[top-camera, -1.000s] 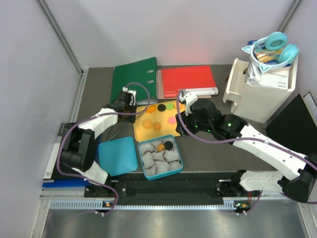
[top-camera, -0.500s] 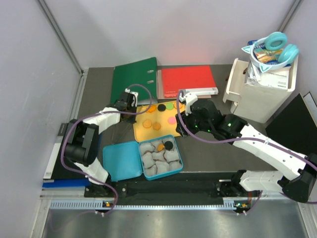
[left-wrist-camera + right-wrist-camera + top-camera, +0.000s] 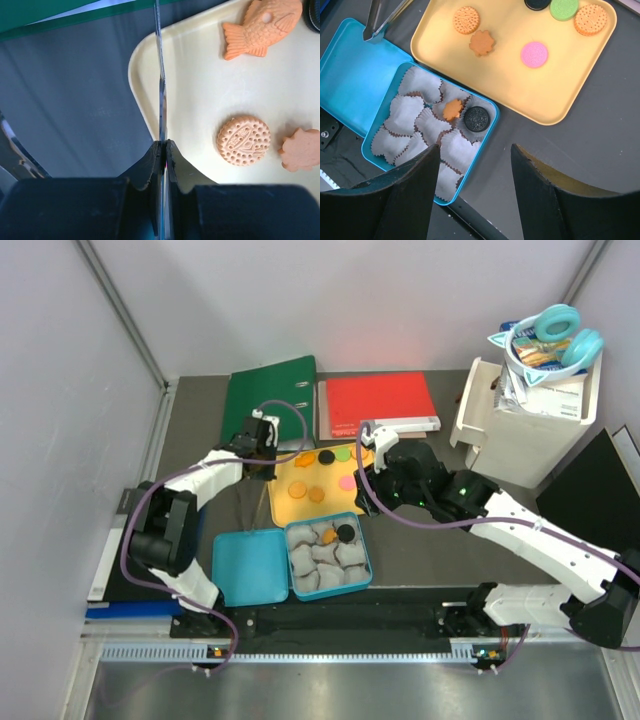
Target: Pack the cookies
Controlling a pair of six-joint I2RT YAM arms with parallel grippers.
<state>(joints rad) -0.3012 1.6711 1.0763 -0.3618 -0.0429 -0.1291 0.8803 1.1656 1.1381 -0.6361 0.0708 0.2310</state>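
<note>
Cookies lie on a yellow tray (image 3: pixel 290 508): a round orange one (image 3: pixel 243 140), a fish-shaped one (image 3: pixel 262 25), a flower-shaped one (image 3: pixel 481 43), a pink one (image 3: pixel 534 54), a green one (image 3: pixel 563 7) and a black one (image 3: pixel 326 457). An open blue box (image 3: pixel 366 558) of white paper cups holds an orange cookie (image 3: pixel 452 109) and a black cookie (image 3: pixel 477 118). My left gripper (image 3: pixel 164 142) is shut on metal tongs (image 3: pixel 255 500) at the tray's left edge; the tong tips (image 3: pixel 374 27) reach the blue lid (image 3: pixel 250 565). My right gripper (image 3: pixel 476 148) is open and empty, above the box's right edge.
A green binder (image 3: pixel 270 400) and a red folder (image 3: pixel 378 403) lie behind the tray. A white bin (image 3: pixel 525 425) with teal headphones (image 3: pixel 560 335) stands at the back right. A black board (image 3: pixel 595 485) lies at the right edge.
The blue lid has shifted right and now lies against the box. My left gripper has moved a little back and right with the tongs. The right arm has not moved.
</note>
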